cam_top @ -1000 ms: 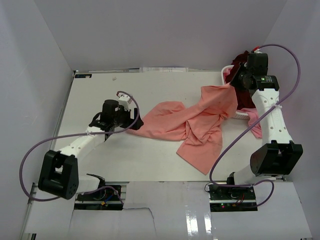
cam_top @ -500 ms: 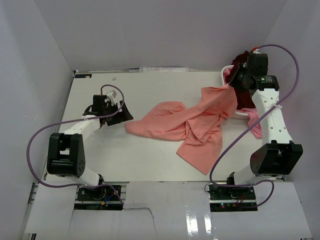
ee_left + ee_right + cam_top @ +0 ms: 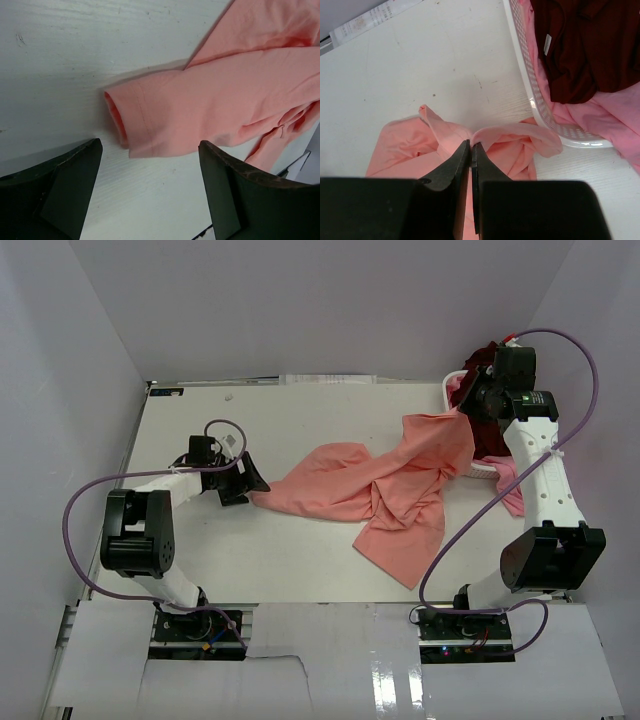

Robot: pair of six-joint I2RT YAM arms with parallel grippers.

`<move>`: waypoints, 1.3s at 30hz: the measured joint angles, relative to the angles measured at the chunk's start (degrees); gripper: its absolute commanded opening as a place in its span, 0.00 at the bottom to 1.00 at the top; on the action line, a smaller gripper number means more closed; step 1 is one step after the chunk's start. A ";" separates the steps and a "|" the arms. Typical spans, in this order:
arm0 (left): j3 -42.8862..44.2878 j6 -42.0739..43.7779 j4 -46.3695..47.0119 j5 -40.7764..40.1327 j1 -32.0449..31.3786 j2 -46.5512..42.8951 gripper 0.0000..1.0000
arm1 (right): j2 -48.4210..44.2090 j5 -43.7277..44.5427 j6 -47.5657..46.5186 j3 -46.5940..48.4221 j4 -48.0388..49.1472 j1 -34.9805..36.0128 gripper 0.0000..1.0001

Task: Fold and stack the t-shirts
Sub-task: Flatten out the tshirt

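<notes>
From above, one white table [image 3: 300, 560] between pale walls [image 3: 300, 310] held one salmon-pink t-shirt [image 3: 380, 485] mid-table. One dark maroon t-shirt [image 3: 488, 430] and one brighter pink t-shirt [image 3: 512, 490] sat at one basket [image 3: 480, 472], far right. Left wrist: left gripper [image 3: 150, 145] released, by the sleeve [image 3: 210, 105]. Right wrist: right gripper [image 3: 470, 146] clenched on salmon cloth.

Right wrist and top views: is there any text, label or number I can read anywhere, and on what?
Nothing can be read in any view.
White strip at the far edge of the table: dark print, too blurred to read.
Small pale tag on the maroon t-shirt in the basket: too small to read.
Salmon-pink t-shirt: no print shows.
</notes>
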 measured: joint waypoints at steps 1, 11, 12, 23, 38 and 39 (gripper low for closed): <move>0.00 -0.07 0.00 0.13 0.07 0.31 0.87 | 0.00 0.00 0.00 0.00 0.00 0.00 0.08; 1.79 -1.66 0.94 1.62 0.79 4.39 0.46 | 0.00 0.00 -0.02 0.00 0.00 0.00 0.08; 2.40 -1.79 1.11 1.88 0.85 5.29 0.45 | 0.00 -0.02 0.00 0.00 0.00 0.00 0.08; 6.71 -2.51 2.10 0.52 1.88 8.83 0.58 | -0.02 -0.44 -0.04 -0.17 0.02 0.00 0.08; 7.19 -2.86 2.80 0.17 2.62 10.38 0.07 | -0.02 -0.92 -0.04 -0.22 0.02 0.00 0.08; 7.21 -2.82 2.82 0.26 2.62 10.40 0.04 | -0.02 -0.92 -0.04 -0.22 0.02 0.00 0.08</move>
